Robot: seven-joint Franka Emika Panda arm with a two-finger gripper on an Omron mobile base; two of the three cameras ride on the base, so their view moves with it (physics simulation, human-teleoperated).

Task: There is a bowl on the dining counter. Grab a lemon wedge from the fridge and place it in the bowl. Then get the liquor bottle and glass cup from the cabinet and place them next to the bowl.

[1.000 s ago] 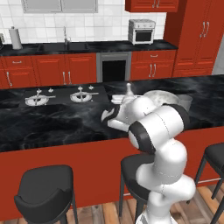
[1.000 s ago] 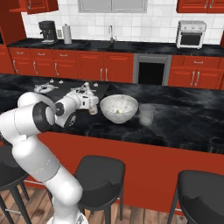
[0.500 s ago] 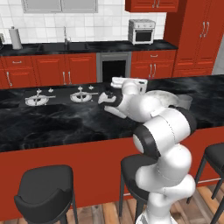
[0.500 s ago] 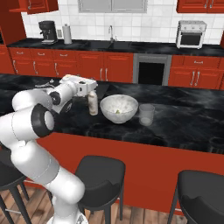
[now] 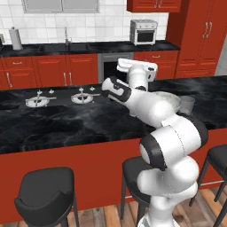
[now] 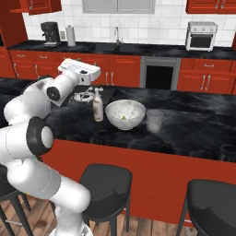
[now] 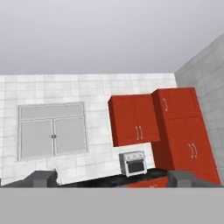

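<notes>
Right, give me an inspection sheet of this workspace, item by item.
Surface: dining counter, glossy black marble.
Job's things: bowl upright on the counter with a small yellowish bit inside, likely the lemon wedge; liquor bottle upright on one side of the bowl, glass cup upright on the other.
Clutter: two hob burners set in the counter.
End effector: open, holding nothing, raised above the counter.
Cables: nothing seen.
Surroundings: black stools, toaster oven, sink tap, coffee machine.

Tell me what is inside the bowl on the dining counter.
In the right base view the bowl holds a small yellow-green piece, apparently the lemon wedge, low against its near wall. The near wall covers the bowl's bottom in front of it.
</notes>
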